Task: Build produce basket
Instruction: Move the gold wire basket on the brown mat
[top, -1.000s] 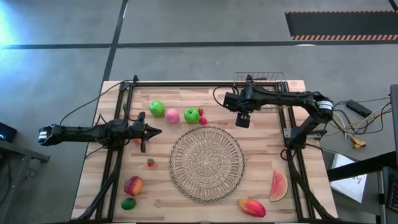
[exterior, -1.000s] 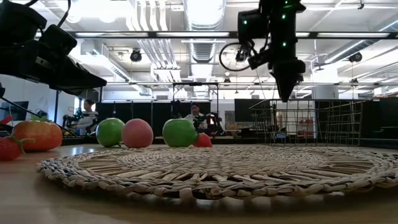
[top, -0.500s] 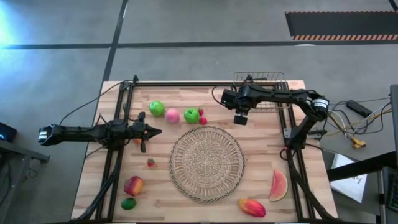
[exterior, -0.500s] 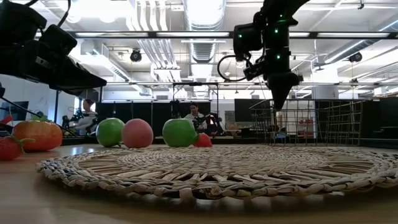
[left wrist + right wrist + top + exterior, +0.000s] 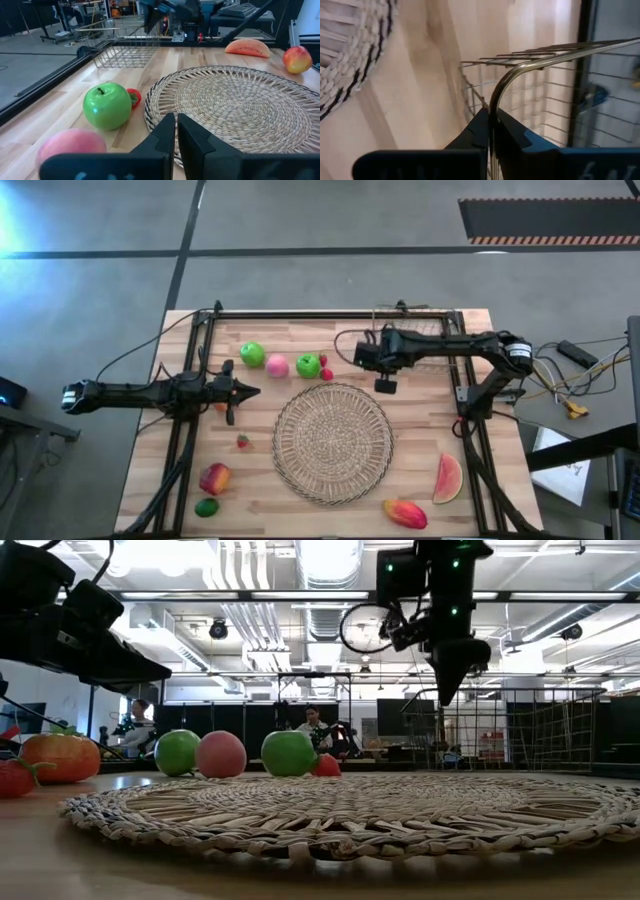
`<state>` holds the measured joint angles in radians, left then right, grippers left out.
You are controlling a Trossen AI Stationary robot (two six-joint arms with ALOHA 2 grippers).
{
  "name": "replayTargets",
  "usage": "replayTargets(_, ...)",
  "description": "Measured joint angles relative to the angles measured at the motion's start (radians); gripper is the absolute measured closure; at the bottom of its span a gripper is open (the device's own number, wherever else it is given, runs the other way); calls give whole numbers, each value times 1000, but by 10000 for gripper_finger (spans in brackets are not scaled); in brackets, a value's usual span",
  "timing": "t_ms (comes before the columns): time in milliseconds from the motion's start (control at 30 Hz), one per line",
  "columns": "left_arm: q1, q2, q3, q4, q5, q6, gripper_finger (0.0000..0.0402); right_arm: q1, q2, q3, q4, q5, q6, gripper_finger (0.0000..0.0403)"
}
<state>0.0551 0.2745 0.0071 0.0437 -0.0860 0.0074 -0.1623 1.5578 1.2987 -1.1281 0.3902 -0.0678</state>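
Right hand [image 5: 489,131] pinches the basket [image 5: 530,90] rim, seemingly lifted.

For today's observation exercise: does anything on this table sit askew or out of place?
Yes. The basket is tipped off level at the far edge, its rim pinched by the right gripper. All the produce lies outside it, loose on the table.

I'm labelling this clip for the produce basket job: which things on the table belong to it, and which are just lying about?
Part of the job:
wire basket, rim clamped in the right pincer
two green apples
pink peach
watermelon slice
mango
red-yellow apple
lime
strawberry

Lying about:
round woven mat
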Motion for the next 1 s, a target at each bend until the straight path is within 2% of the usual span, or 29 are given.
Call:
replayTargets(100,0,0,0,0,0,0,398,84,0,7,-18,82,22,392)
replayTargets(300,0,0,0,0,0,0,398,230,0,84,-85,117,108,392)
replayTargets(467,0,1,0,0,0,0,398,361,3,172,-130,242,159,392)
replayTargets(633,0,0,0,0,0,0,398,479,24,254,-152,284,213,392)
replayTargets(800,0,0,0,-1,0,0,398,594,93,329,-156,396,242,392)
replayTargets(1000,0,2,0,0,0,0,398,684,240,477,-154,468,243,391)
